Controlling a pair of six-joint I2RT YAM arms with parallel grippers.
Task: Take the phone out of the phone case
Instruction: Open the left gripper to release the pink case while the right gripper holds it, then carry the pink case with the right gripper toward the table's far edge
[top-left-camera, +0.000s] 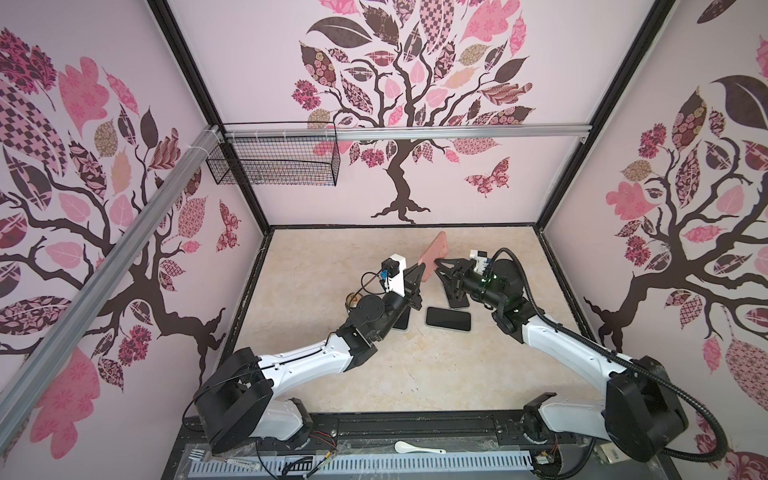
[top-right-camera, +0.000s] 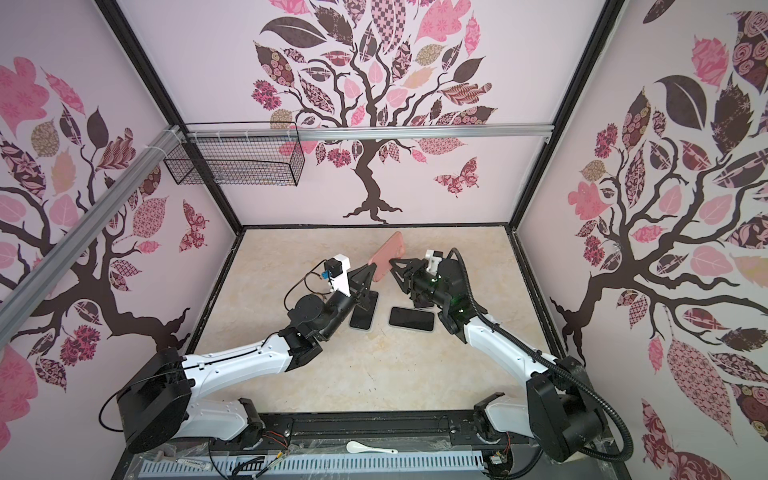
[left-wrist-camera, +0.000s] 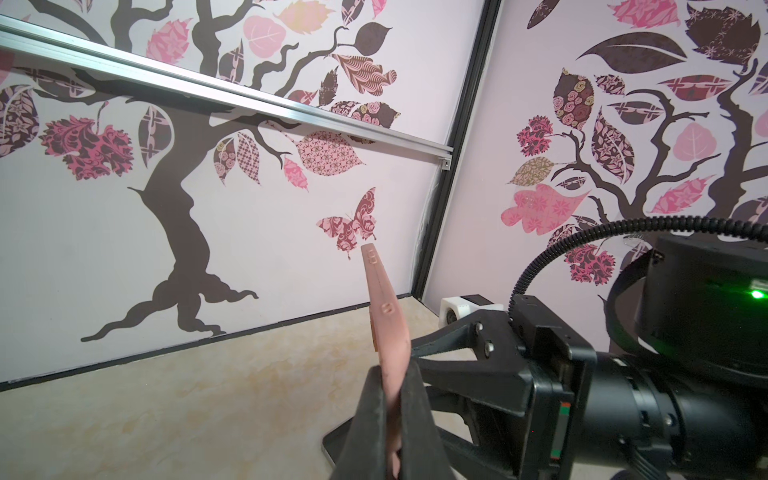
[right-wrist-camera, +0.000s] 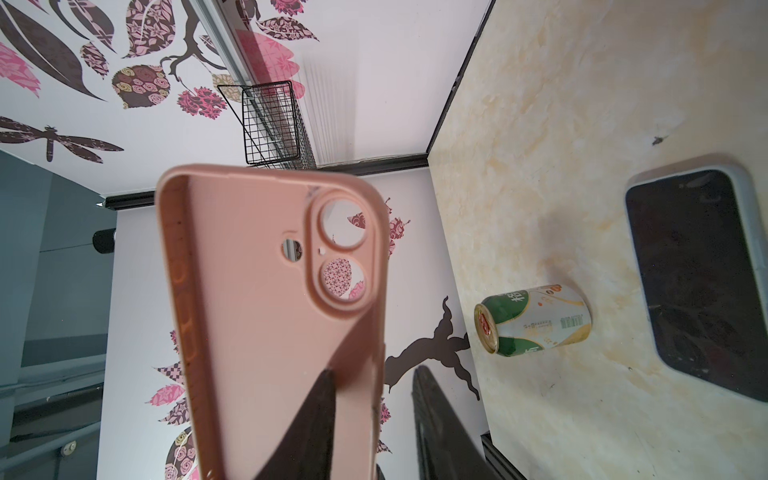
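A pink phone case (top-left-camera: 434, 253) (top-right-camera: 386, 253) stands raised above the table, and it is empty: the wall shows through its camera holes (right-wrist-camera: 343, 224). My left gripper (top-left-camera: 417, 270) (left-wrist-camera: 392, 370) is shut on its lower end. My right gripper (top-left-camera: 438, 262) (right-wrist-camera: 374, 370) straddles the case's side wall. One finger lies against the inner face; the other stands apart outside, so the jaws are open. A black phone (top-left-camera: 448, 319) (right-wrist-camera: 698, 282) with a pale rim lies flat on the table below. Another phone (top-right-camera: 362, 318) lies partly under the left arm.
A third dark slab (top-left-camera: 457, 297) lies under the right gripper. A green and white can (right-wrist-camera: 534, 318) stands upright behind the left arm. A wire basket (top-left-camera: 274, 162) hangs on the back rail. A white spoon (top-left-camera: 415, 448) rests on the front ledge.
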